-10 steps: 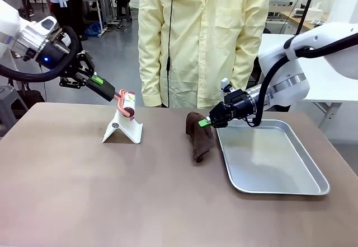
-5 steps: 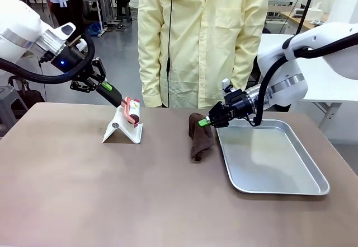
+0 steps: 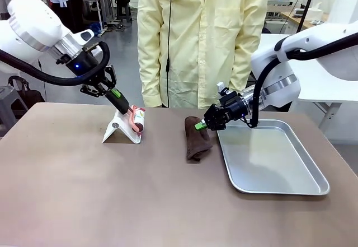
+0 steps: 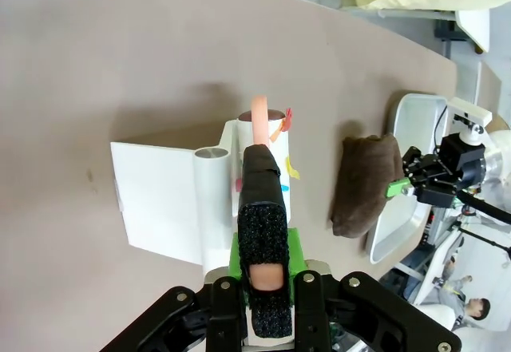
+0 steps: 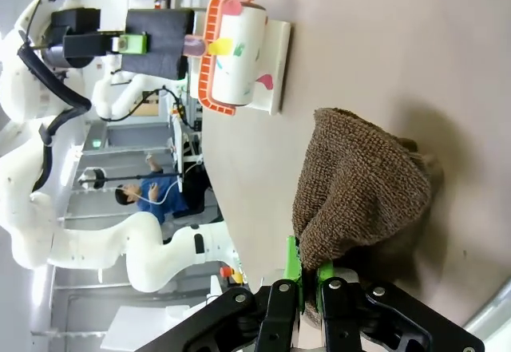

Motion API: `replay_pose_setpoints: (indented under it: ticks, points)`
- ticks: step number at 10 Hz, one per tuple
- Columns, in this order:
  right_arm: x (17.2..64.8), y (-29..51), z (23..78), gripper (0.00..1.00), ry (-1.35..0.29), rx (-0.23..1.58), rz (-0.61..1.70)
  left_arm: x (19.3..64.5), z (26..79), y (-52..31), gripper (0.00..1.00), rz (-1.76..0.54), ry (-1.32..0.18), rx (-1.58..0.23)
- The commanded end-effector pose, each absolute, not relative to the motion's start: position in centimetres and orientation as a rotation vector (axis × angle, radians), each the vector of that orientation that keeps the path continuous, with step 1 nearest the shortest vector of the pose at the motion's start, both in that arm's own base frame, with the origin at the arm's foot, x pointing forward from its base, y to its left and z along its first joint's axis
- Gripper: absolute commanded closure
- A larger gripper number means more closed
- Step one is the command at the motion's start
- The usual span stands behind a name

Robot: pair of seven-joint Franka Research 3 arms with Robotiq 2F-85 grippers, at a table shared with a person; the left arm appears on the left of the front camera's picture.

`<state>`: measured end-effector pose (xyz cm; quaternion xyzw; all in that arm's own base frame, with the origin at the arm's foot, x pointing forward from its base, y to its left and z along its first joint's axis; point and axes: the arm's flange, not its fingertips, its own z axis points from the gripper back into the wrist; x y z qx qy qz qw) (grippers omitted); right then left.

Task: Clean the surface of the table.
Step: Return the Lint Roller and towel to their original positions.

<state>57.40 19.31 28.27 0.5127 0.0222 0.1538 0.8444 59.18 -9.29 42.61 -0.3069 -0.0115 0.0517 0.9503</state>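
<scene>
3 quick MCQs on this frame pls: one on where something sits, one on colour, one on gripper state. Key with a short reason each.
1. Where does the brown cloth lie?
A. On the table just left of the steel tray
B. Inside the steel tray
C. On the white stand

2. What colour is the handle of the lint roller?
A. Blue
B. Pink-orange
C. Black

3. What is the right gripper doing?
A. Open above the tray
B. Shut on the cloth
C. Shut on the roller

Key: 1 A, the cloth rests on the table beside the steel tray's rim. 2 B, the left wrist view shows a pink-orange handle in the left gripper. 3 B, the right wrist view shows its fingers pinching cloth.
</scene>
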Motion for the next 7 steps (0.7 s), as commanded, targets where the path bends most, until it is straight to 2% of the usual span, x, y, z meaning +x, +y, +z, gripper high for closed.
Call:
replay_pose_setpoints:
  ticks: [1,7]
  points:
    - [58.27,19.51,28.64,0.92,0.079,1.085,0.324,60.20,43.09,-9.27,0.78,0.130,-0.016,-0.581]
    - [58.65,19.28,28.25,0.92,0.107,1.118,0.336,60.21,42.63,-9.00,0.78,0.125,-0.003,-0.563]
